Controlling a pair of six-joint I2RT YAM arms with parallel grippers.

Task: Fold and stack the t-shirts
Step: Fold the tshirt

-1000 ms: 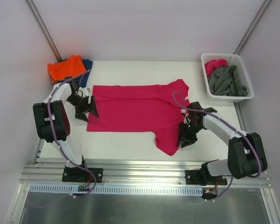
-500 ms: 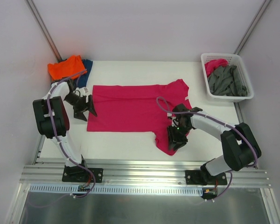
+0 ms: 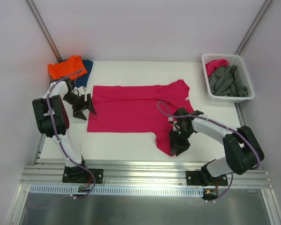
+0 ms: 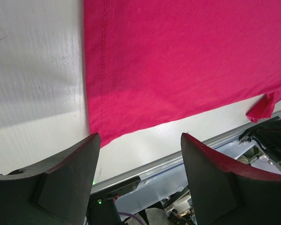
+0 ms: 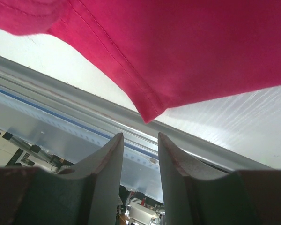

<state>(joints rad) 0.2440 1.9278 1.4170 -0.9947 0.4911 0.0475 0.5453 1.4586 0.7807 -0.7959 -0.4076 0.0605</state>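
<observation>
white table [image 3: 126,141] | pink tee [image 3: 131,108] flat | l grip [image 3: 87,111] wide | r grip [image 3: 179,146] narrow, empty

A white lattice basket [image 3: 230,99] stands at the far right corner of the white surface [image 3: 131,70]. A metal rail [image 3: 140,173] runs along the near edge.

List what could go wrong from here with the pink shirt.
1. The right claw is barely open, and the sleeve tip lies just beyond its fingertips. Closing now may catch only the hem edge, or nothing.
2. The hem corner of the magenta shirt sits by one finger of the wide-open left claw, off-centre. That grip might slip mid-fold.
</observation>
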